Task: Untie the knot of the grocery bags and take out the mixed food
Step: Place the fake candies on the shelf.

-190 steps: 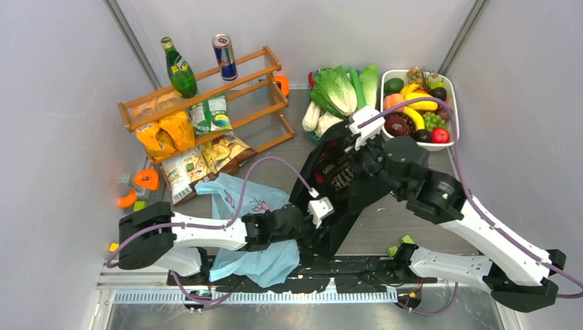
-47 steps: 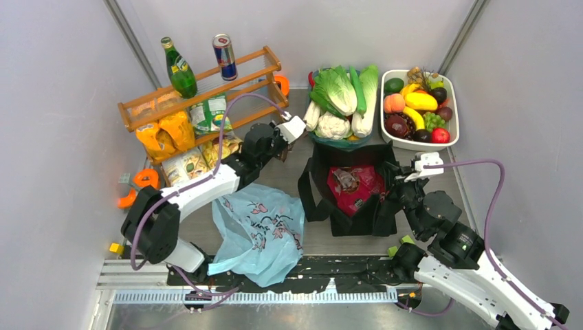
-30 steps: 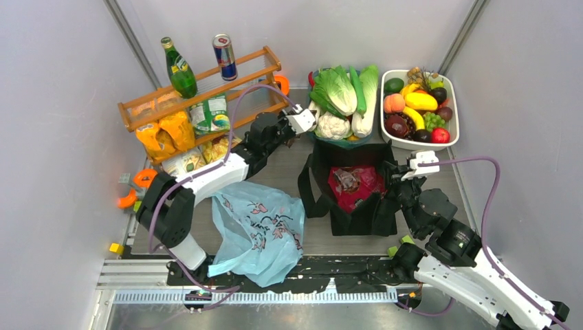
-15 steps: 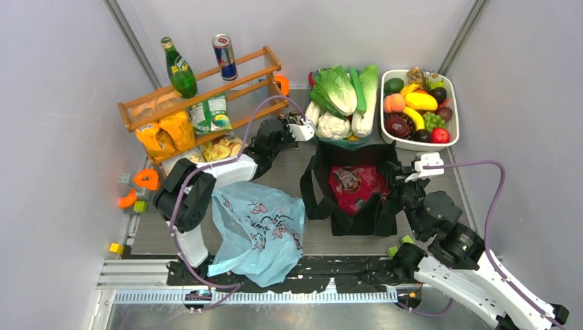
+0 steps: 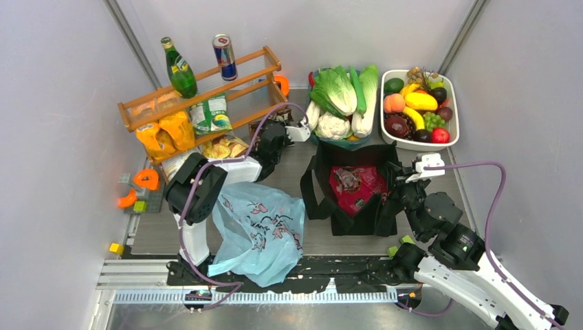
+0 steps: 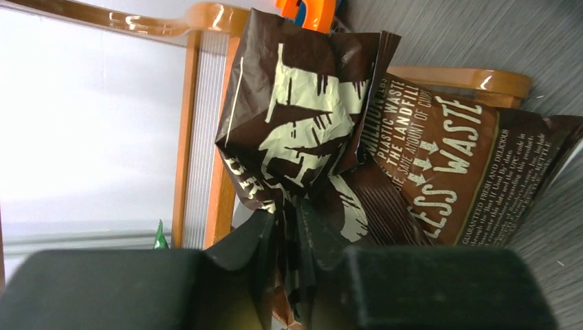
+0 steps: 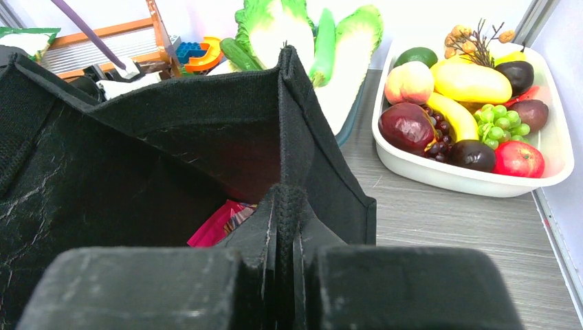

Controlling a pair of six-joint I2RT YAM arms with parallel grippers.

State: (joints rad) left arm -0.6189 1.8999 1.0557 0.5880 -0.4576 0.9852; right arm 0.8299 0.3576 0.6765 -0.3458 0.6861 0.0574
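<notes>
The black tote (image 5: 317,180) stands open mid-table with a pink-red packet (image 5: 354,185) inside. My right gripper (image 5: 394,187) is shut on the tote's right rim strap (image 7: 283,206), holding that side up. My left gripper (image 5: 265,132) is at the right end of the wooden rack (image 5: 206,89). In the left wrist view its fingers pinch the crumpled edge of a dark brown snack packet (image 6: 302,124). A second brown packet (image 6: 447,179) lies just behind it. The light-blue plastic bag (image 5: 258,227) lies slumped at the front left. The knot is out of view.
A green bottle (image 5: 180,69) and a drink can (image 5: 225,57) stand on the rack, with crisp packs (image 5: 165,134) below. Leafy vegetables (image 5: 340,93) fill a bin behind the tote. A white fruit tray (image 5: 454,103) sits at the back right. Orange pieces (image 5: 146,179) lie at the left.
My left arm has folded back and carried the brown packet left and back to the rack's lower right end. The right arm has kept its hold on the tote.
</notes>
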